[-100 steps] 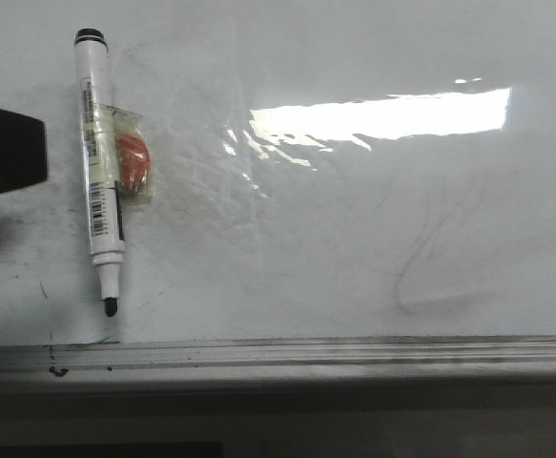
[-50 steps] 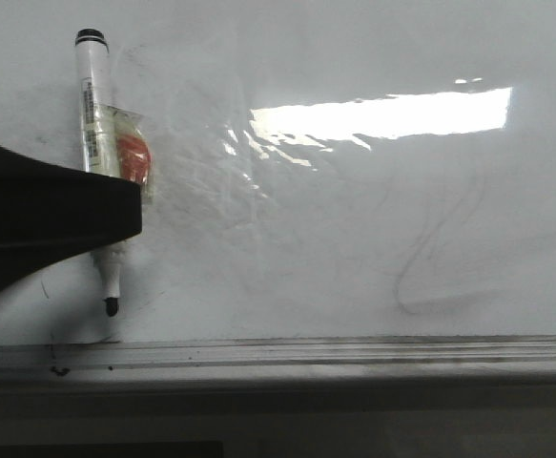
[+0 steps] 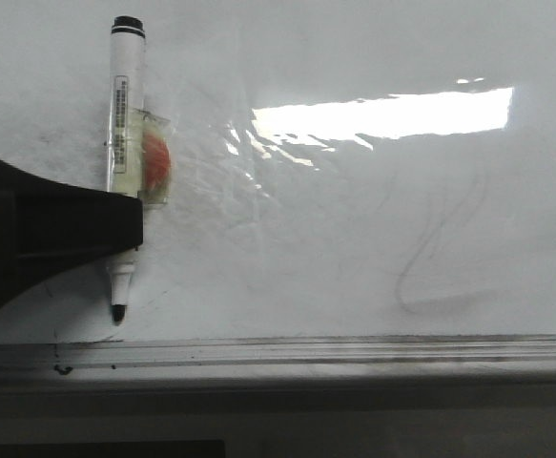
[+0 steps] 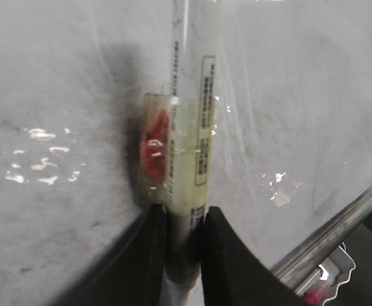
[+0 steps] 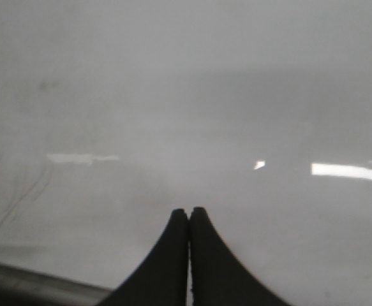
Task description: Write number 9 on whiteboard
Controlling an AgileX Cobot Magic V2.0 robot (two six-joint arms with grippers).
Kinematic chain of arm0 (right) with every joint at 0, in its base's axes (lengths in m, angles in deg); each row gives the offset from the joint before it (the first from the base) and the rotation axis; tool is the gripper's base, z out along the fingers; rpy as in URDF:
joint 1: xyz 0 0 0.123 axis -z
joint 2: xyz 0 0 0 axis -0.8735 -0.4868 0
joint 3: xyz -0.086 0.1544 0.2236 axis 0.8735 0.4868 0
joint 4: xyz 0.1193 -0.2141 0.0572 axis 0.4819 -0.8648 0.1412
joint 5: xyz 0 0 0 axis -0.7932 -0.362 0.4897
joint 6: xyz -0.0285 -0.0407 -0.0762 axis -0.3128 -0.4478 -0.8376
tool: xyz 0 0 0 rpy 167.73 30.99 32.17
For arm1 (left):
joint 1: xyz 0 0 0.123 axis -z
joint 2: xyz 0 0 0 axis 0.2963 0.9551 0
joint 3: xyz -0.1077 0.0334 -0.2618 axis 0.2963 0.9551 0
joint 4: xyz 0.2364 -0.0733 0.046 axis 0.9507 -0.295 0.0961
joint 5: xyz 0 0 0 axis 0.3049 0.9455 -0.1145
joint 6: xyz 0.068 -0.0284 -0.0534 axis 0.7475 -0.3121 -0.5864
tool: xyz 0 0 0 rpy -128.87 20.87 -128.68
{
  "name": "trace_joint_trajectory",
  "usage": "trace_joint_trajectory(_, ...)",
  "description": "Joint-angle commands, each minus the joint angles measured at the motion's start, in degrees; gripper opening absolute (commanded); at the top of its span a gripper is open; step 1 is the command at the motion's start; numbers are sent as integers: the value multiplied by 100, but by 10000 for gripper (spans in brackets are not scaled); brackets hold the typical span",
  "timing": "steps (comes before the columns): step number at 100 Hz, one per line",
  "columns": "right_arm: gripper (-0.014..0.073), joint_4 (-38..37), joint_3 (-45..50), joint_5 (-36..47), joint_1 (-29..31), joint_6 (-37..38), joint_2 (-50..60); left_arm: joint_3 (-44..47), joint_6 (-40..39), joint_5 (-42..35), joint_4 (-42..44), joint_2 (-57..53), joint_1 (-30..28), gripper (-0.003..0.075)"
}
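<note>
Gripping the marker (image 3: 125,143) low on its barrel, the left tool (image 4: 184,255) has both fingers clamped against the pen just below a taped-on orange piece (image 3: 155,162). The uncapped black nib (image 3: 118,312) points toward the grey ledge (image 3: 354,355) and sits close to it. The right tool (image 5: 189,220) hangs over bare board with its fingers pressed together and nothing between them.

No number 9 is visible anywhere on the whiteboard (image 3: 373,239); only faint grey erased squiggles (image 3: 440,258) show, well apart from the pen. The writing step is judged not yet begun.

Risks noted:
- The grip sits near the nib end, leaving most of the barrel and the taped piece beyond the fingers. Writing pressure could pivot the pen in the fingers and skew the stroke.
- The nib lies near the ledge. A long stem drawn from this spot would likely run into the ledge, so the start point needs moving up the board.
- The glossy surface offers little friction; a shallow nib angle could skip and leave a broken line.
- Old smudges could be confused with fresh strokes.
</note>
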Motion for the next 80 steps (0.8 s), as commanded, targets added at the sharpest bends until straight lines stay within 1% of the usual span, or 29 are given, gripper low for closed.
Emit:
trace_joint_trajectory(1, -63, -42, -213, 231, -486, -129, -197, -108, -27, -122, -167, 15, -3, -20)
trace_joint_trajectory(7, -63, -51, -315, 191, -832, -306, -334, -108, -27, -122, 6, -25, -3, -20)
trace_joint_trajectory(14, -63, -51, -555, 180, -1261, -629, -585, -108, -15, -122, 402, -118, -3, -20)
trace_joint_trajectory(25, -58, -51, -1023, 180, -1829, -667, -1176, -120, 61, -110, 995, -332, -15, -20)
trace_joint_trajectory(30, -29, -51, -1250, 166, -2081, -681, -1498, -120, 70, -110, 1192, -440, -15, -20)
trace_joint_trajectory(34, 38, -51, -1448, 166, -2304, -682, -1796, -120, 107, -98, 1295, -513, -15, -20)
trace_joint_trajectory(35, 38, -51, -1482, 166, -2342, -682, -1848, -120, 118, -84, 1318, -544, -15, -20)
trace_joint_trajectory(39, 135, -51, -1684, 166, -2563, -682, -2163, -120, 214, -62, 1425, -624, -15, -20)
trace_joint_trajectory(41, 165, -41, -1790, 166, -2674, -682, -2326, -120, 265, -6, 1520, -667, -15, -20)
trace_joint_trajectory(46, 274, -41, -2048, 154, -2917, -682, -2699, -130, 442, 78, 1676, -759, -15, -20)
trace_joint_trajectory(53, 346, -41, -2417, 154, -3235, -682, -3203, -166, 768, 336, 1854, -862, -15, -20)
trace_joint_trajectory(69, 343, -41, -3247, -16, -3795, -682, -4176, -319, 1705, 739, 1854, -927, -15, -20)
trace_joint_trajectory(80, 343, -41, -3755, -252, -4013, -682, -4709, -464, 2197, 1006, 1866, -927, -15, -20)
